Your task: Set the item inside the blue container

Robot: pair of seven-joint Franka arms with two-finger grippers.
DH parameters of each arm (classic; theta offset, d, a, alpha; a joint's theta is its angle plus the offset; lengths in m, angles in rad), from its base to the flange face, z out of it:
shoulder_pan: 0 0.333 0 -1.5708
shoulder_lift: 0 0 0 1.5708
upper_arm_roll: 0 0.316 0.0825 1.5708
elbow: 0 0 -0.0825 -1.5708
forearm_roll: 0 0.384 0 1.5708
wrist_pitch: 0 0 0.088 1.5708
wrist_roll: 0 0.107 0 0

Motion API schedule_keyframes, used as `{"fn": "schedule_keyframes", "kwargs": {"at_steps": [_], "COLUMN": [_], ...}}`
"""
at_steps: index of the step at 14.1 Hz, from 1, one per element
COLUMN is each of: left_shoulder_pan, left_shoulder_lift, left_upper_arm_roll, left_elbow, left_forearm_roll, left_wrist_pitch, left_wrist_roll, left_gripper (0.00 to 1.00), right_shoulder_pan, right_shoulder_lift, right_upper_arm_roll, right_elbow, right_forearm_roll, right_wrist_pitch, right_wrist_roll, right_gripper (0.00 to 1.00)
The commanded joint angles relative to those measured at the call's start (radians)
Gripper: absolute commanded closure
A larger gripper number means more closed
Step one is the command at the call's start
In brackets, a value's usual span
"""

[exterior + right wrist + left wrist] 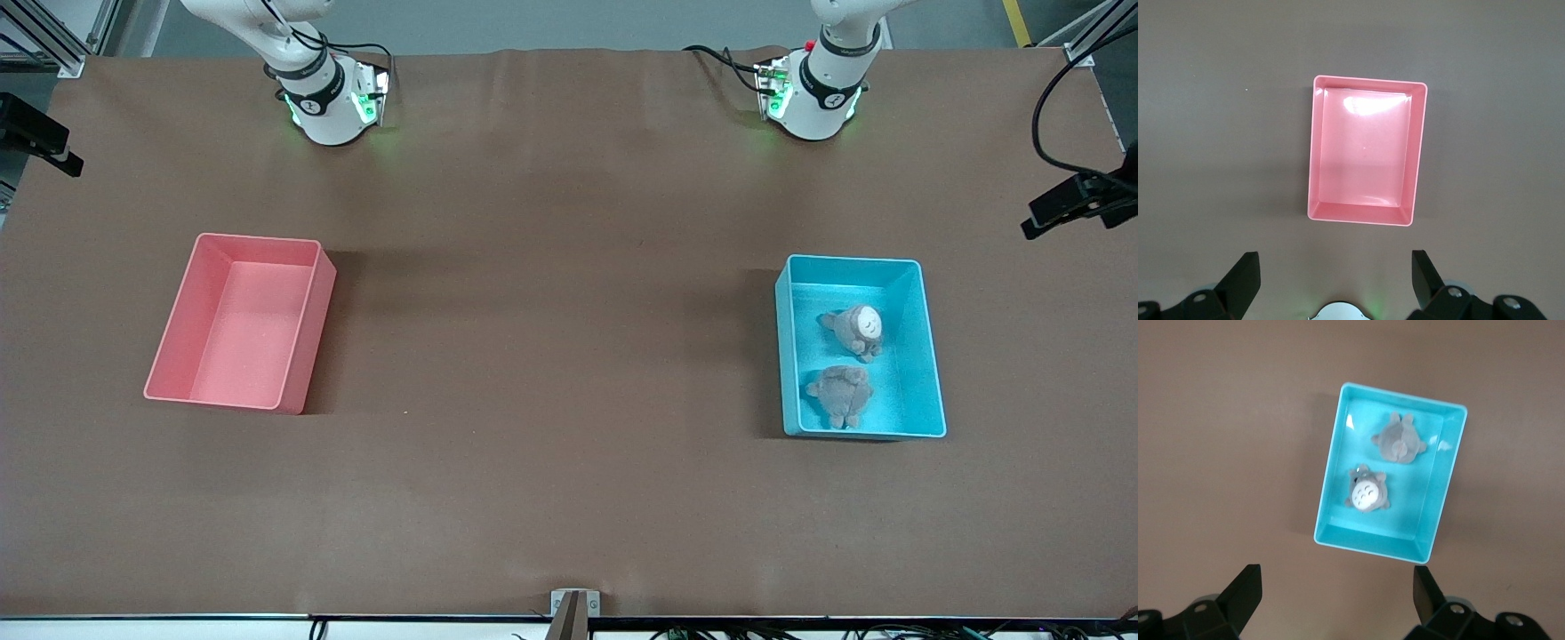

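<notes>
The blue container [909, 396] stands on the brown table toward the left arm's end. Two small grey plush toys lie in it. One shows a white belly [862, 329]; the other [840, 394] lies nearer the front camera. The left wrist view looks down on the blue container [1421, 510], the white-bellied toy [1368, 492] and the grey toy [1399, 439]. My left gripper [1337, 587] hangs high over bare table beside the container, open and empty. My right gripper [1335, 267] is open and empty, high over the table by the pink bin. Both hands show in the front view.
An empty pink bin [240, 324] of the same shape stands toward the right arm's end, and the right wrist view shows that pink bin [1365, 160]. Black grippers stick in over both table ends [40, 133] [1076, 203]. Brown table lies between the bins.
</notes>
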Motion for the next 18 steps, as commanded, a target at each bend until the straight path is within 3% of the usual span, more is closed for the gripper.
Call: {"fn": "schedule_keyframes", "kwargs": {"at_steps": [1, 18], "left_shoulder_pan": [0.002, -0.039], "left_shoulder_lift": [0.021, 0.048], "left_upper_arm_roll": [-0.004, -0.003], "left_elbow": [0.051, 0.072], "left_forearm_roll": [-0.017, -0.022], "left_wrist_pitch": [-0.023, -0.023], "left_wrist_roll": [0.007, -0.004], "left_gripper": [0.00, 0.00], "right_shoulder_pan": [0.003, 0.009], "right_shoulder_lift": [-0.001, -0.003], "right_upper_arm_roll": [0.001, 0.001], "right_elbow": [-0.006, -0.011], "right_forearm_roll": [-0.008, 0.018], "right_wrist_pitch": [-0.001, -0.007], "right_wrist_roll": [0.004, -0.005], "right_gripper": [0.00, 0.00]}}
